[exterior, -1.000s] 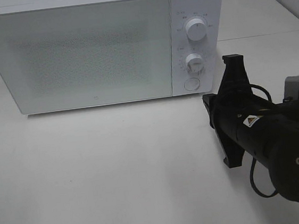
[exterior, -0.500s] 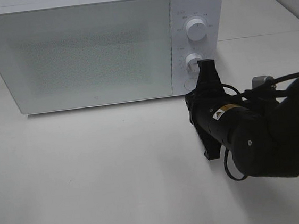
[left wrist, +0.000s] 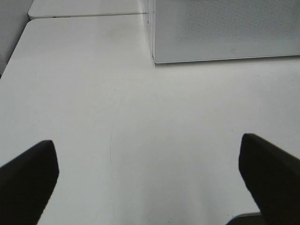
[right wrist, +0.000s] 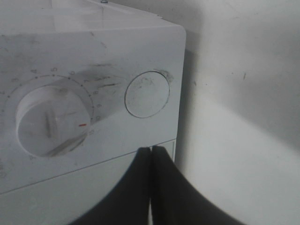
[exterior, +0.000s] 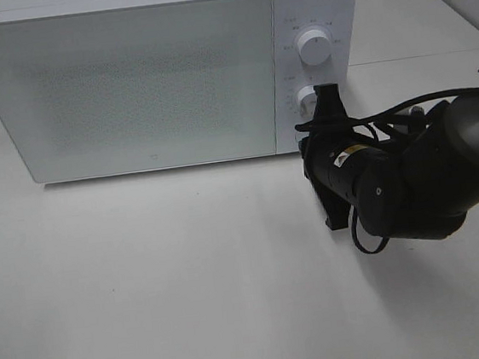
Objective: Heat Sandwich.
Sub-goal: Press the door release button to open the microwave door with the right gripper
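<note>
The white microwave [exterior: 143,78] stands at the back of the table with its door shut. The sandwich is out of view. My right gripper [exterior: 304,145] is shut and empty, with its tips at the lower corner of the control panel. In the right wrist view the gripper [right wrist: 151,150] has its tips together right beside the round button [right wrist: 146,94], close to the lower knob [right wrist: 51,122]. I cannot tell if the tips touch the panel. My left gripper [left wrist: 150,187] is open and empty over bare table, in front of the microwave [left wrist: 225,28].
The upper knob [exterior: 315,47] and lower knob [exterior: 306,97] sit on the right-hand panel. The white table [exterior: 165,282] spreads in front of the microwave. A table seam runs behind it at the right [exterior: 432,55].
My right arm has swung left, from the table's right side up to the microwave's control panel. It now covers the round button in the exterior high view. The microwave has not moved.
</note>
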Controlling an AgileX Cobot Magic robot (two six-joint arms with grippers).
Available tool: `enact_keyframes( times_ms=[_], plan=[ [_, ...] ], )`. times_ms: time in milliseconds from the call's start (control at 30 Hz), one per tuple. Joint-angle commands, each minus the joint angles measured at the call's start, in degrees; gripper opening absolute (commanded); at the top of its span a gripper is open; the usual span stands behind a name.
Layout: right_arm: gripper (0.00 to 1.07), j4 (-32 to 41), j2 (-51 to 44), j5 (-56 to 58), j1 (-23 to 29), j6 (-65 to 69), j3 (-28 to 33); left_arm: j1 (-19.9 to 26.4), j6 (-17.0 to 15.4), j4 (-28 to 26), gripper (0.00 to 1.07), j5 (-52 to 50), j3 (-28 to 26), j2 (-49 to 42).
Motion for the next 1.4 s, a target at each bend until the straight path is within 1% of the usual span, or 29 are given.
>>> enact_keyframes(
  times_ms=[33, 333, 533, 633, 867, 1033, 1167, 1233, 1400],
  plan=[
    [0.0, -1.26, 0.46, 0.06, -0.74, 0.8, -0.86, 0.06, 0.11, -0.17, 1.03, -0.57, 0.23, -1.26],
    [0.0, -4.87, 3.95, 0.97, -4.87, 1.26, -5.21, 0.06, 0.11, -0.17, 1.03, -0.57, 0.23, -1.26],
    [0.0, -5.44, 5.73, 2.41, -5.21, 1.6, -7.51, 0.06, 0.11, -0.17, 1.03, -0.57, 0.23, -1.26],
    [0.0, -6.42, 6.88, 3.09, -6.59, 1.43, -9.05, 0.06, 0.11, -0.17, 1.03, -0.57, 0.23, -1.26],
    [0.01, -6.76, 7.16, 2.81, -7.68, 1.09, -9.45, 0.06, 0.11, -0.17, 1.03, -0.57, 0.23, -1.26],
    [0.01, -6.76, 7.16, 0.86, -7.68, 1.26, -9.45, 0.06, 0.11, -0.17, 1.03, -0.57, 0.23, -1.26],
    [0.01, -6.76, 7.16, -2.69, -7.68, 2.23, -9.45, 0.06, 0.11, -0.17, 1.03, -0.57, 0.23, -1.26],
    [0.01, -6.76, 7.16, -6.47, -7.68, 2.81, -9.45, 0.06, 0.11, -0.17, 1.03, -0.57, 0.23, -1.26],
    [0.01, -6.76, 7.16, -8.77, -7.68, 3.78, -9.85, 0.06, 0.11, -0.17, 1.03, -0.57, 0.23, -1.26]
  ],
)
